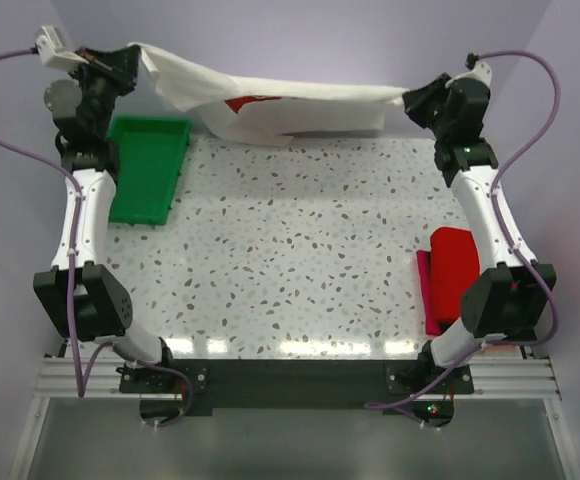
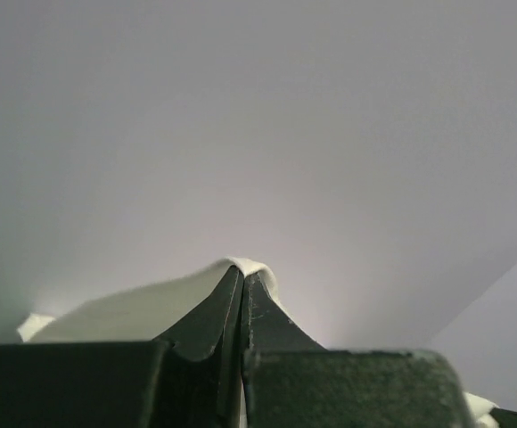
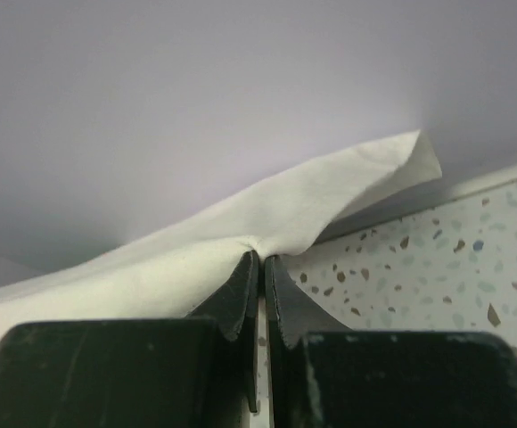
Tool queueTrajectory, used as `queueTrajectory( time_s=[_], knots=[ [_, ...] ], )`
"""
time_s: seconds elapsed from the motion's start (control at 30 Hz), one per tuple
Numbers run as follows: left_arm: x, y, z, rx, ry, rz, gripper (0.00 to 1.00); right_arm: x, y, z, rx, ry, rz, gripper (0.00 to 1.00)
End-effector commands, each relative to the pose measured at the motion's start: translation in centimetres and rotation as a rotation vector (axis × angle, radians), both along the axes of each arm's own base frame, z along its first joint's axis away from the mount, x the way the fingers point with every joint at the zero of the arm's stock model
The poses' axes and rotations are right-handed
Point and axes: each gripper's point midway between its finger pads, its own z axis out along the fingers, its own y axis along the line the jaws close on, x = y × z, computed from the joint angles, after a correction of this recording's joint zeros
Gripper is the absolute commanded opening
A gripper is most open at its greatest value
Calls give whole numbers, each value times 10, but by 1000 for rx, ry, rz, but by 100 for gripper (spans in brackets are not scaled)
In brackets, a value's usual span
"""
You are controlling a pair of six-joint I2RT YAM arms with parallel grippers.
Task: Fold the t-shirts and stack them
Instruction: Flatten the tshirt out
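Two grippers carry this step, so we start with them. Our left gripper [image 2: 242, 272] has its jaws pressed together on one edge of the soft off-white cloth t-shirt with the red-and-white printed chest graphic [image 1: 290, 105]. Our right gripper [image 3: 260, 259] is pinched just as tightly on the opposite edge.

Between them the shirt hangs as a sagging band along the far side of the speckled white terrazzo table [image 1: 290, 250]. Its lower folds rest on the far edge, and only a sliver of the red print shows.

We judge the step in hand to be spreading this shirt flat, ready for folding. To do it well, we should hold both pinches firm and draw the arms toward us at the same height and pace. That way the cloth lands taut, without twist or bunching.

We should aim for the open middle of the table. That leaves the shallow green plastic tray [image 1: 150, 170] on the left and the folded bright red cloth t-shirts [image 1: 452, 262] near the right arm well apart from the spread. Release should come only once the cloth lies flat.
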Motion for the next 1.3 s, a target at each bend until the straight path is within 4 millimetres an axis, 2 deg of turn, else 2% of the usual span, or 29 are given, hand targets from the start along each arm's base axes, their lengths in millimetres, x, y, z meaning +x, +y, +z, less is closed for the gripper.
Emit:
queueTrajectory(
  time_s=[0.0,0.03,0.07,0.1,0.13,0.17,0.2,0.23,0.27,0.3,0.33,0.37,0.4,0.43,0.47,0.57,0.63,0.67,0.8,0.83,0.87,0.93,0.97,1.0,1.07,1.1,1.17,1.2,1.27],
  knots=[
    [-23,-4,-38,-31,20,-29,0,-12,5,-78,51,144,32,0],
    [-35,-4,-43,-44,27,-17,0,-18,5,-95,58,183,34,0],
    [-35,-4,-90,-77,122,-17,0,-31,5,-130,64,255,35,0],
    [-39,-2,-108,-94,158,1,0,-39,5,-145,72,287,42,0],
    [-51,-2,-115,-106,171,10,0,-46,6,-162,77,323,45,0],
    [-55,-3,-157,-145,261,13,0,-62,6,-191,78,386,43,0],
    [-60,-4,-177,-162,311,14,0,-70,4,-205,82,417,36,0],
    [-70,-4,-186,-176,336,22,0,-79,5,-221,87,459,40,0],
    [-77,-5,-224,-214,420,29,0,-93,5,-245,91,515,46,0],
    [-84,-7,-244,-239,474,33,0,-101,6,-257,91,546,53,0],
    [-98,-9,-274,-264,534,35,0,-110,5,-270,91,588,51,0],
    [-106,-11,-289,-284,571,36,0,-122,5,-289,81,639,51,0],
    [-114,-13,-305,-294,604,39,0,-129,2,-299,76,670,45,0],
    [-124,-14,-311,-302,612,42,0,-137,1,-309,69,706,43,0],
    [-139,-17,-346,-325,691,51,0,-148,-1,-325,57,751,43,0],
    [-175,-21,-394,-354,812,82,0,-174,-4,-354,34,845,48,0],
    [-198,-26,-416,-367,854,84,0,-188,-7,-362,30,874,46,0],
    [-205,-26,-422,-375,871,97,0,-199,-9,-372,21,902,43,0],
    [-242,-20,-451,-385,991,188,0,-224,-16,-382,-5,940,22,0],
    [-246,-19,-445,-384,967,200,0,-229,-17,-380,-9,937,19,0],
    [-257,-18,-451,-391,1009,218,0,-235,-18,-382,-16,946,16,0],
    [-260,-13,-435,-383,961,251,0,-245,-24,-383,-26,962,-8,0],
    [-269,-12,-437,-384,991,266,0,-247,-26,-378,-36,944,-13,0],
    [-271,-9,-428,-382,958,286,1,-250,-29,-377,-48,946,-26,0],
    [-279,-8,-422,-384,960,300,8,-255,-33,-373,-58,944,-34,0],
    [-279,-8,-417,-383,941,301,19,-256,-34,-372,-57,944,-36,0],
    [-278,-10,-410,-372,894,278,30,-253,-30,-367,-54,942,-4,1],
    [-277,-14,-411,-374,899,251,42,-252,-26,-364,-48,939,22,4],
    [-274,-15,-410,-344,900,235,50,-248,-18,-356,-57,921,89,21]
  ],
)
